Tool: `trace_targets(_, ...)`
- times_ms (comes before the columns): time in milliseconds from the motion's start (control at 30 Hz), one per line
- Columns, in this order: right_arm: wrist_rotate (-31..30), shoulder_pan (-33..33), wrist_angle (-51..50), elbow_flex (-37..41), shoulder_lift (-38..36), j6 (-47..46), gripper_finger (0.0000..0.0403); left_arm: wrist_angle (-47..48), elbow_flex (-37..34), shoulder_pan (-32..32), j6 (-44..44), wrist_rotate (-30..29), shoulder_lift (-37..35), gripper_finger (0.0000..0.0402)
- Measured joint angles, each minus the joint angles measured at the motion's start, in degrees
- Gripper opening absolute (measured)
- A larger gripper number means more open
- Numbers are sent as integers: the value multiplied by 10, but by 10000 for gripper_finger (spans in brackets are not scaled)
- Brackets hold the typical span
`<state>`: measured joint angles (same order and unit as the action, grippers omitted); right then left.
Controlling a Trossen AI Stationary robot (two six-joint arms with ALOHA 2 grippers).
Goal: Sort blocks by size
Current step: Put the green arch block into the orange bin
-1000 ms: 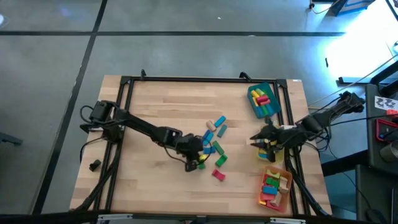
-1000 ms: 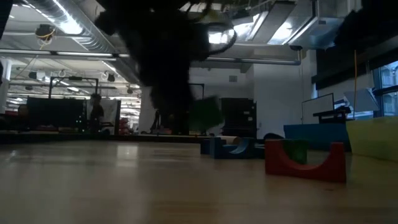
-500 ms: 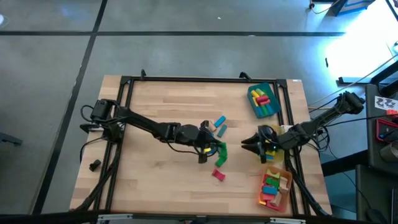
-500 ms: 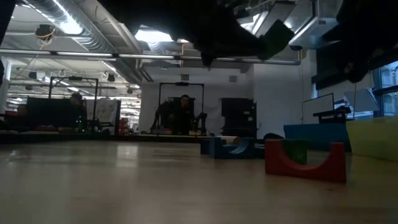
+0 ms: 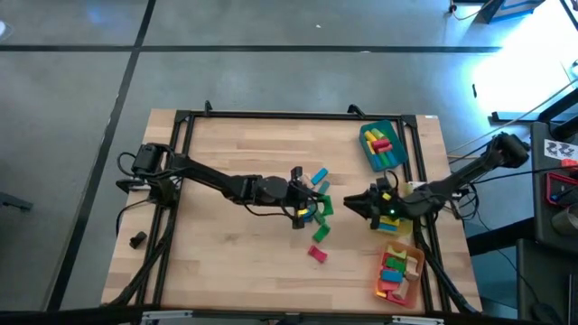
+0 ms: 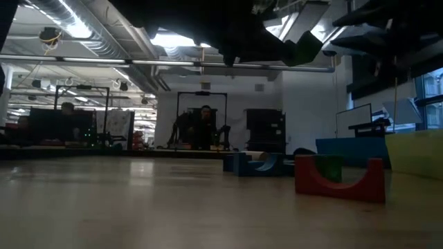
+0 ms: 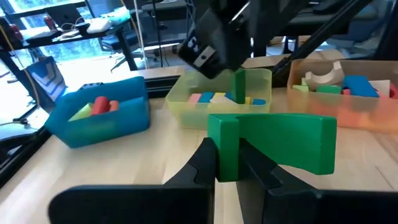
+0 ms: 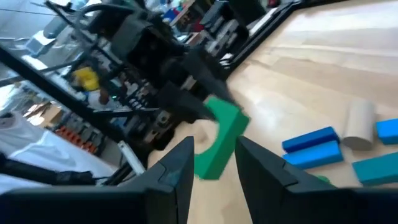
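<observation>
While the left claw [image 5: 313,209] hangs over the middle of the bench [image 5: 226,162], it pinches a long green block [image 7: 273,144] by one end and holds it up in the air. Right under it lie loose blocks [image 5: 318,181]: blue ones, a green one [image 5: 320,233] and a red one [image 5: 316,254] nearer the front. The right claw [image 5: 354,203] points at the left claw from the right side, close by, with its two fingers [image 8: 177,168] a little apart and nothing between them. On the right side of the bench sit three trays. The blue tray [image 5: 368,156] is farthest, the yellow tray [image 7: 180,94] is in the middle, and the orange tray [image 5: 384,287] is nearest. All three have blocks in them.
</observation>
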<state>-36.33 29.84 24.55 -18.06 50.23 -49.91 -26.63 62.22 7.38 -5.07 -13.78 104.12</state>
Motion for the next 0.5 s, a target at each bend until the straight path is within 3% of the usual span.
trace_targets(500, 118, -77, 49, -50, 120, 2, 120, 4, 0, 0, -10, -4, 0, 20)
